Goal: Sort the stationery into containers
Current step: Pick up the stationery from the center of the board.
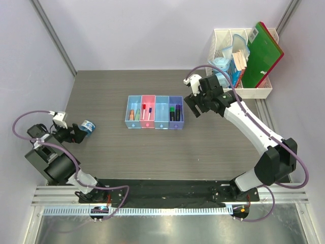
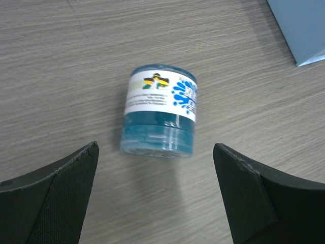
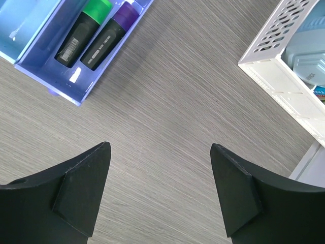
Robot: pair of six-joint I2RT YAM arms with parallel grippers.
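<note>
Bins [image 1: 154, 113]: four, joined in a row, mid-table [image 1: 213, 152]. Black markers [image 3: 104, 40]: two, green-ended and purple-ended, side by side in purple end bin. Short pieces [image 1: 134, 114]: two, orange and mint, in leftmost blue bin. Red-capped white pen [image 1: 143, 111]: one, in pink bin. Blue jar [image 2: 160, 112]: one, on its side near table's left edge, outside bins. Left gripper [image 2: 156, 148]: wide open, jar just ahead between jaws, untouched. Right gripper [image 3: 160, 147]: wide open, empty, over tabletop between purple bin and white slotted rack [image 3: 284, 61].

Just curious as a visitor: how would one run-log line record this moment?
left gripper: open, blue jar ahead untouched | right gripper: open, empty | markers: in purple bin
</note>
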